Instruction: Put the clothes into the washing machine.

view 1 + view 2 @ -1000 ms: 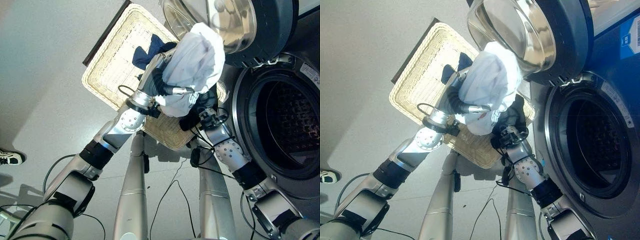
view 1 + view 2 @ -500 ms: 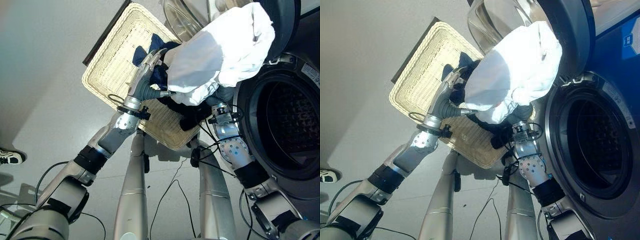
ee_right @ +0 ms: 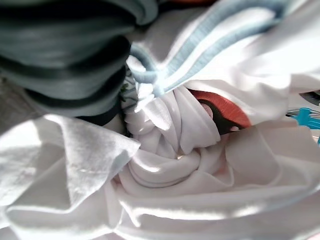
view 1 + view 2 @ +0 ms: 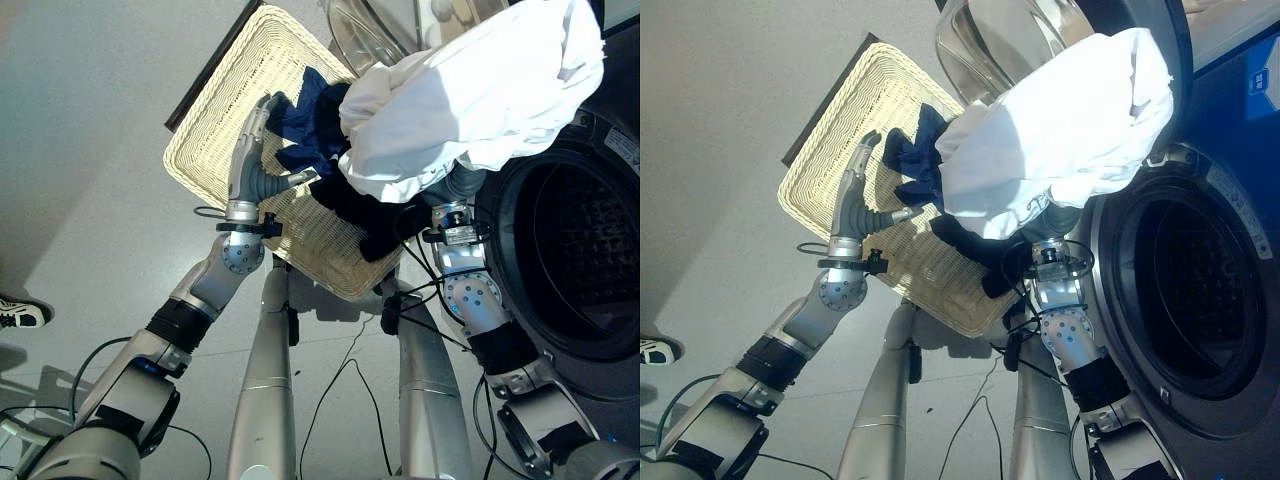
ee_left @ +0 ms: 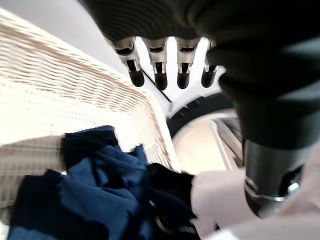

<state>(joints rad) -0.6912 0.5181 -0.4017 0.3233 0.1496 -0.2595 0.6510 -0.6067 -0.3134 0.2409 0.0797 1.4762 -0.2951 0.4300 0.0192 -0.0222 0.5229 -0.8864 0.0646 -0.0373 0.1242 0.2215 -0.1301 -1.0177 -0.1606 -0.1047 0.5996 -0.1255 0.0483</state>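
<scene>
A big white garment (image 4: 470, 95) is bunched up in the air in front of the washing machine's open door (image 4: 375, 35), just left of the drum opening (image 4: 575, 250). My right hand (image 4: 458, 188) is under it, its fingers buried in the cloth (image 3: 175, 165). My left hand (image 4: 250, 165) is open and apart from the garment, fingers straight over the wicker basket (image 4: 215, 135). A dark blue cloth (image 4: 305, 115) and a black cloth (image 4: 365, 215) lie in the basket, next to the left hand's fingers (image 5: 160, 75). The blue cloth (image 5: 95, 190) lies past those fingers.
The basket rests on the pale floor with a dark board (image 4: 205, 70) along its far edge. The round glass door hangs open above the basket's right end. A person's shoe (image 4: 20, 315) is at the left edge.
The white garment has moved right and up towards the drum opening. My left hand has let go of it and drawn back left over the basket, fingers straightened.
</scene>
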